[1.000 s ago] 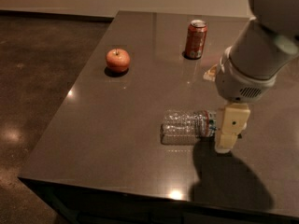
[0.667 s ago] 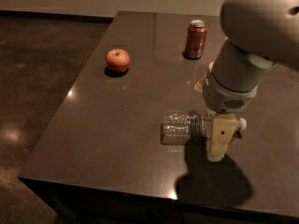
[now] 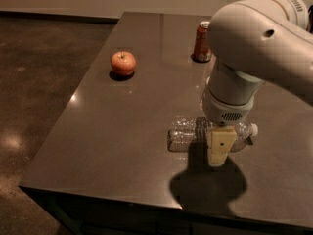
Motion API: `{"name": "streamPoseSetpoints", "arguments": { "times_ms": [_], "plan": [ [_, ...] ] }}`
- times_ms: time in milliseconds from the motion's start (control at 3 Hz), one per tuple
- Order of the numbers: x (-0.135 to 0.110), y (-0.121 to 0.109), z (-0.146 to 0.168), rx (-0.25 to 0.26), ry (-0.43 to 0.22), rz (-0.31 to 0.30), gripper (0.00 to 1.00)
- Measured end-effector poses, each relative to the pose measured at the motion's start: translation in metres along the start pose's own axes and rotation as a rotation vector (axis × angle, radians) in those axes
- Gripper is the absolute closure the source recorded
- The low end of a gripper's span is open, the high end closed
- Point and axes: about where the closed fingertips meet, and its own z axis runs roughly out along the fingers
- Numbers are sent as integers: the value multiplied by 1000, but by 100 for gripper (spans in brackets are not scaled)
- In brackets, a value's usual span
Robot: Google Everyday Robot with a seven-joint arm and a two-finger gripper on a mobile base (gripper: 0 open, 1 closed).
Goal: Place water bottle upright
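The water bottle is clear ribbed plastic and lies on its side on the dark table, its white cap pointing right. My gripper hangs straight down from the big white arm over the bottle's middle and covers the label band. The cream-coloured tip of the gripper stands in front of the bottle, down near the table top. The bottle rests on the table and is not lifted.
An orange-red soda can stands upright at the back, partly behind my arm. A red apple sits at the back left. The table's front edge runs just below the gripper's shadow, and its left edge drops to the floor.
My arm has swung left and forward, so the gripper went from the bottle's cap end to over its middle. The bottle, can and apple have not moved.
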Motion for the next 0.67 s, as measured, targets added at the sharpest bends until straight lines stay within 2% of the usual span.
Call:
{"name": "streamPoseSetpoints", "arguments": {
  "times_ms": [667],
  "plan": [
    [23, -19, -19, 36, 1, -23, 64]
  ]
}}
